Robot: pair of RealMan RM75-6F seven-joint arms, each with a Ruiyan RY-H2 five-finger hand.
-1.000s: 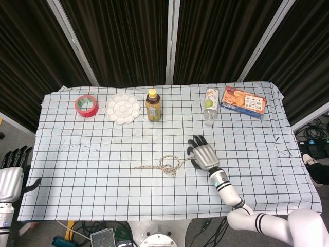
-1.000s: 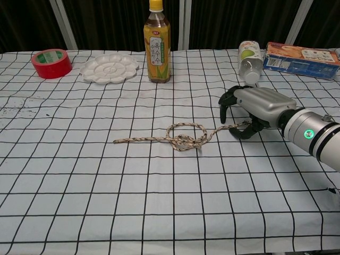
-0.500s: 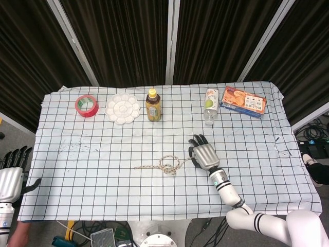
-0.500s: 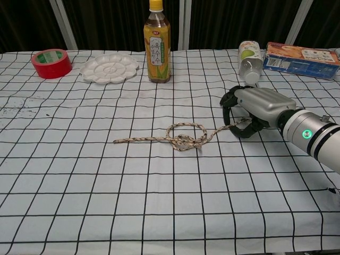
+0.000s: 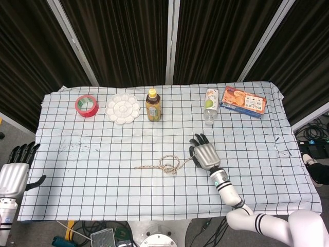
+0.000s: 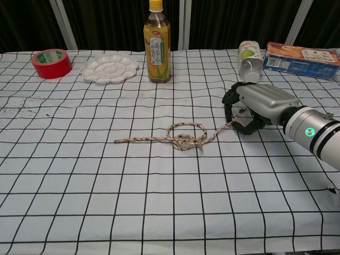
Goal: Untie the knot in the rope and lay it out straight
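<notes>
Chest view: right hand (image 6: pixel 254 108) with fingers curled down over the right end of the rope (image 6: pixel 180 139), apparently pinching it; end slightly lifted off the checked tablecloth (image 6: pixel 106 186). Rope near table centre, loose overhand knot (image 6: pixel 186 137) mid-length, left tail flat toward the left. Thin braided cord, mottled tan and dark; judged light, limp, rough enough not to slip. Best purchase probably on the open loop, or on both tails. Left hand (image 5: pixel 18 172) off the table's left edge in head view, fingers apart, empty. Cloth soft, faintly wrinkled.
</notes>
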